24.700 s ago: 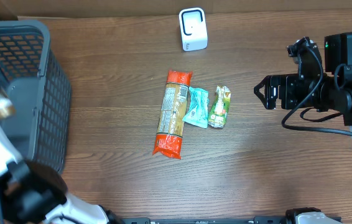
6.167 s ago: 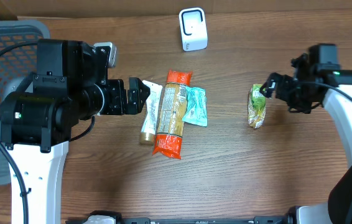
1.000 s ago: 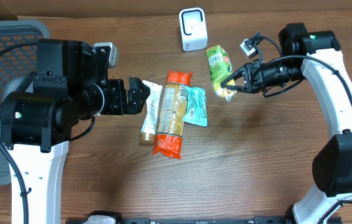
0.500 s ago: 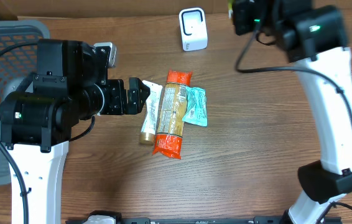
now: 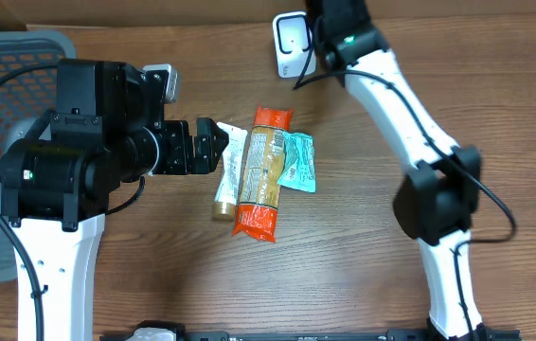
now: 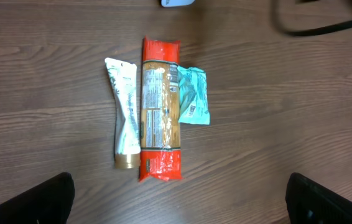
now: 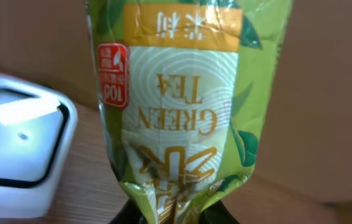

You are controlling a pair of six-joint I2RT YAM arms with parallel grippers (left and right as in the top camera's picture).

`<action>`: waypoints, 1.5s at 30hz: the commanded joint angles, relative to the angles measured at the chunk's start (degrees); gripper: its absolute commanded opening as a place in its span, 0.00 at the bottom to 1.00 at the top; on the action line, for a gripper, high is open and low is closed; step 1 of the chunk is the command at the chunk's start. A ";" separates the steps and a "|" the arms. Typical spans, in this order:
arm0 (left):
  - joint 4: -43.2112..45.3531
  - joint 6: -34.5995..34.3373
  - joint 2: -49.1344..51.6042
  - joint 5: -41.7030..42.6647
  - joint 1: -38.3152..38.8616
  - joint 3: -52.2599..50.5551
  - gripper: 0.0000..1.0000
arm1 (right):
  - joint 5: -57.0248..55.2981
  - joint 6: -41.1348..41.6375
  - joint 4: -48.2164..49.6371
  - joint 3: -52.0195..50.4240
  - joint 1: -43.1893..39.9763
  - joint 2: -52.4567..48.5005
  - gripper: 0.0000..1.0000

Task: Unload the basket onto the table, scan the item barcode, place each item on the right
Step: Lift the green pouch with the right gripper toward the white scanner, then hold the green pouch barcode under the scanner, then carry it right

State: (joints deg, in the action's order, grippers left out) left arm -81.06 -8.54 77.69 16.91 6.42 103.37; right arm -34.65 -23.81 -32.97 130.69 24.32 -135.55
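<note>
**Overhead.** The right arm [image 5: 382, 85] is reaching to the table's far edge, and its tip is running out of frame just beside the white barcode scanner [image 5: 294, 44]. The left gripper [image 5: 213, 142] is hovering spread wide and empty, next to the tube [image 5: 227, 170], pasta pack [image 5: 263, 170] and teal sachet [image 5: 297, 161].

**Left wrist.** I am seeing those three items lying side by side, with bare wood all round them.

**Right wrist.** The right gripper [image 7: 168, 218] is pinching the green tea packet [image 7: 176, 106] by its crimped end, jaws nearly closed, just beside the scanner. No barcode is showing on this face, so I cannot tell whether it is facing the scanner window.

I am judging two risks: the packet slipping or swinging from so thin a pinch, and the code pointing away, giving no read. A brown backdrop is standing behind the packet, so I am judging the open room to lie back toward the table's middle.
</note>
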 commanded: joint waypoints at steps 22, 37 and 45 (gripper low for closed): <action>0.04 1.27 0.22 0.48 0.46 0.17 1.00 | -8.79 -26.16 9.33 0.81 1.99 -10.14 0.04; 0.04 1.27 0.22 0.48 0.46 0.17 1.00 | -8.79 -25.92 9.29 0.83 3.54 -9.81 0.04; 0.04 1.25 0.22 0.48 0.46 0.17 1.00 | -2.49 -20.59 3.21 0.83 3.34 -2.47 0.04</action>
State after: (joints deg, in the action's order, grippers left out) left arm -81.06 -8.54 77.69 16.93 6.42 103.37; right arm -39.92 -49.15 -29.39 130.65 27.79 -146.61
